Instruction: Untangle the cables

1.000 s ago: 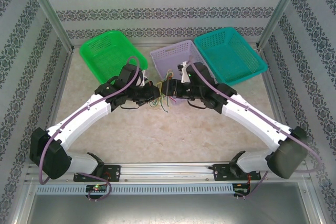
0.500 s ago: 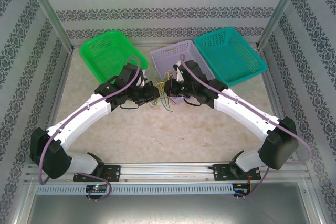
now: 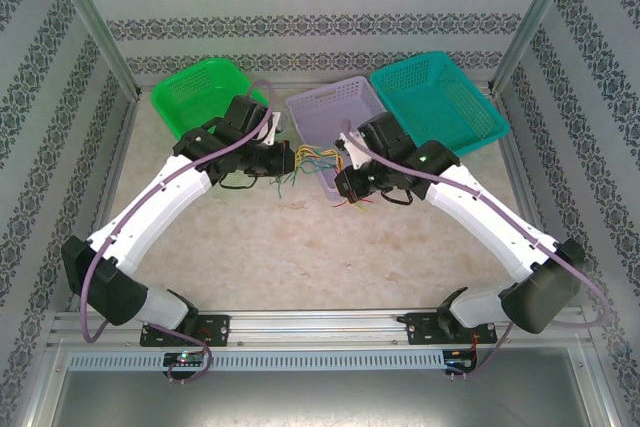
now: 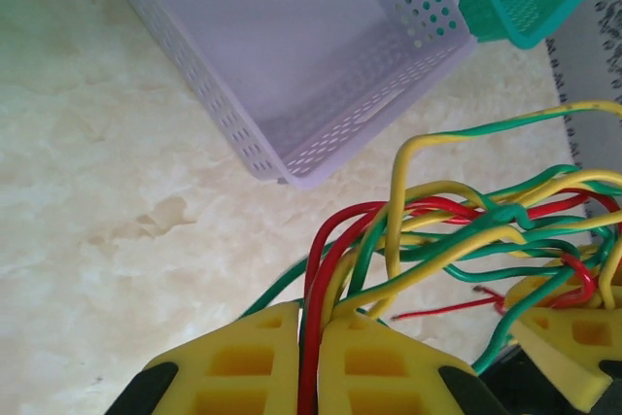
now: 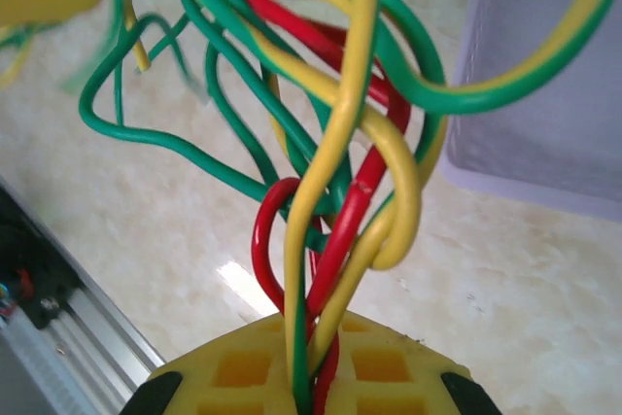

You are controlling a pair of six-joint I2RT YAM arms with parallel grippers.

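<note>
A tangle of thin red, green and yellow cables [image 3: 312,160] hangs stretched between my two grippers above the table, in front of the lavender basket [image 3: 322,110]. My left gripper [image 3: 289,160] is shut on one end of the bundle. In the left wrist view its yellow pads [image 4: 243,357] pinch red, green and yellow cables [image 4: 466,230], gripper centre [image 4: 309,342]. My right gripper [image 3: 344,185] is shut on the other end. The right wrist view has red, yellow and green cables [image 5: 340,123] looping out from between its jaws [image 5: 313,362].
A green basket [image 3: 205,97] stands at the back left and a teal basket [image 3: 435,102] at the back right, beside the lavender one. The marble-pattern tabletop [image 3: 300,247] lies below the arms. A metal rail [image 3: 320,327] runs along the near edge.
My right gripper has shut on the cables and drawn down and right. The left gripper has shifted slightly back and left, and the bundle is spread wider between them.
</note>
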